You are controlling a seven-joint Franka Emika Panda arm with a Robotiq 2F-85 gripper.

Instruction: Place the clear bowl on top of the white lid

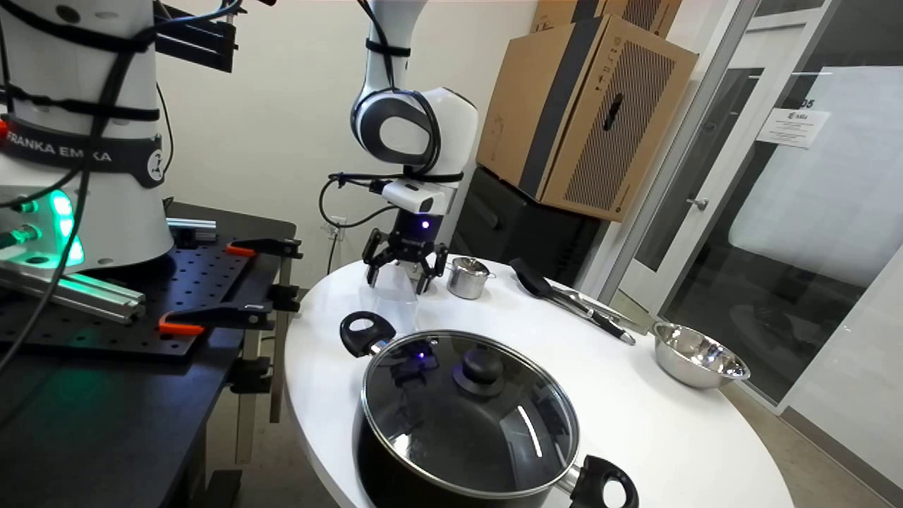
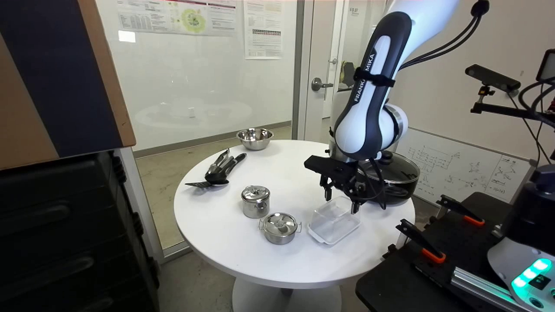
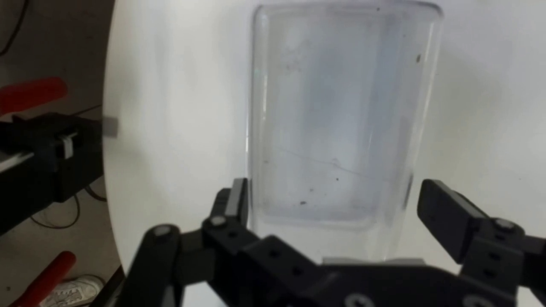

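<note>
The clear bowl shows as a see-through rectangular tub with rounded corners, standing on the white table in both exterior views [image 1: 392, 300] [image 2: 333, 225]. It also fills the middle of the wrist view [image 3: 324, 128]. A pale rim runs along its lower edge; I cannot tell whether that is a separate white lid, and no other white lid shows. My gripper is open, low over one end of the tub [image 1: 396, 286] [image 2: 341, 206]. In the wrist view [image 3: 332, 187] one finger is close against the left wall, contact unclear; the right finger stands apart from the right wall.
A big black pot with glass lid [image 1: 458, 416] stands near the tub. Two small lidded steel pots [image 2: 256, 202] [image 2: 279, 230] stand beside it. Black utensils [image 2: 223, 170] and a steel bowl [image 2: 255, 139] lie farther off. Orange-tipped clamps [image 1: 211, 317] edge the robot's table.
</note>
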